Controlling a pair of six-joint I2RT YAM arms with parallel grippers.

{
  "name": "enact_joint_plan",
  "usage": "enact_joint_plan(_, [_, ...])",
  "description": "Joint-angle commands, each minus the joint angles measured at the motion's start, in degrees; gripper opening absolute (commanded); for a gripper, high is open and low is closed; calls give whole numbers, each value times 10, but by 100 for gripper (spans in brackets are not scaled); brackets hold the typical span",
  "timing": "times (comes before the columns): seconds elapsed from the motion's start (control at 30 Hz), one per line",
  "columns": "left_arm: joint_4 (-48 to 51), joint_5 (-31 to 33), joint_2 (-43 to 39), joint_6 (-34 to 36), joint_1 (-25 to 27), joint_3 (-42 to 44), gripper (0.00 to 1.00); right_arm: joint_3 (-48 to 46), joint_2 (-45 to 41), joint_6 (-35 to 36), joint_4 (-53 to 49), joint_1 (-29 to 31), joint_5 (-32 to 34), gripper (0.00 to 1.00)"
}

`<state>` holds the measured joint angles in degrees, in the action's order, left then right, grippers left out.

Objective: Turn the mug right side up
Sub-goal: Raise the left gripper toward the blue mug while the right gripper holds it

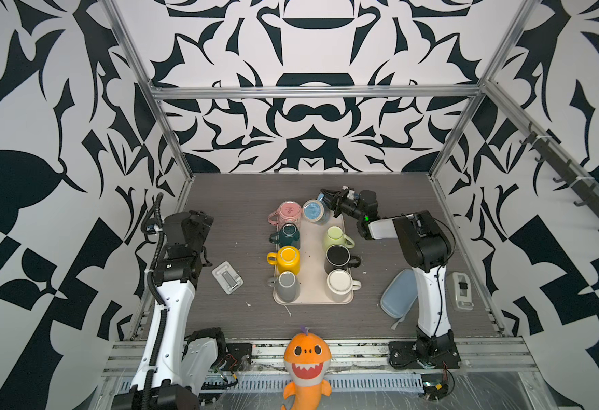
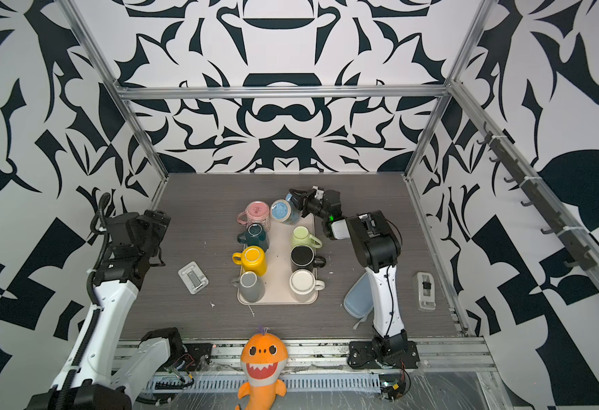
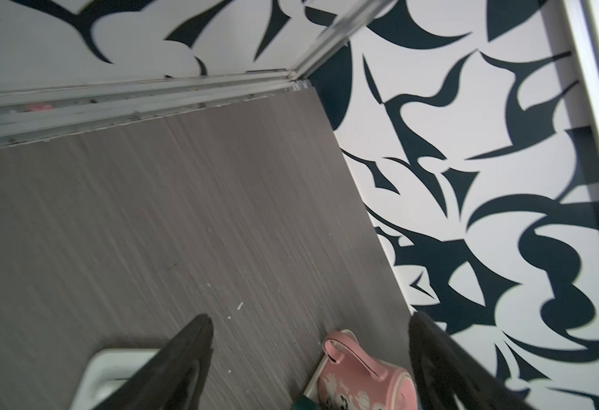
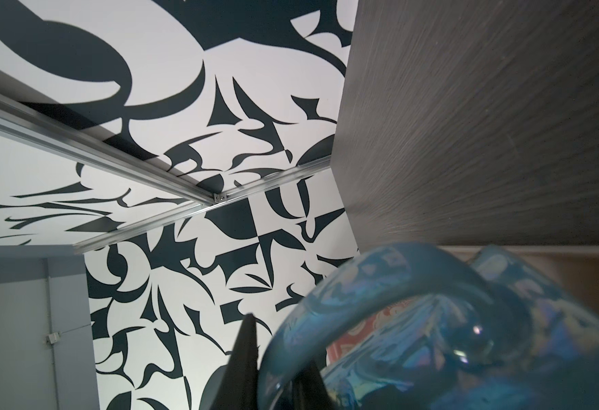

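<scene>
Grey woodgrain table, black-white patterned walls, right gripper clamping blue mug handle, left gripper spread.

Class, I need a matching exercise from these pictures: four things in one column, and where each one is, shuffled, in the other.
1 blue mug
2 yellow mug
3 orange shark toy
4 pale blue case

A at the near rail, off the table
B in the left row on the tray
C gripped at its handle by the right tool
D lying on the table, right of the tray

Pairs: 1-C, 2-B, 3-A, 4-D
</scene>
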<state>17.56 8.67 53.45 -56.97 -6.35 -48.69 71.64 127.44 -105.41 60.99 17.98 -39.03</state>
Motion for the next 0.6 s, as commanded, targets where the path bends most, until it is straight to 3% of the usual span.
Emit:
enact_joint_plan(0.0, [-20, -78, 21, 35, 2, -48, 89, 31, -30, 36, 19, -2, -29, 0])
enact_joint_plan(0.57, [-39, -234, 105, 74, 7, -142, 86, 70, -41, 98, -17, -2, -75, 0])
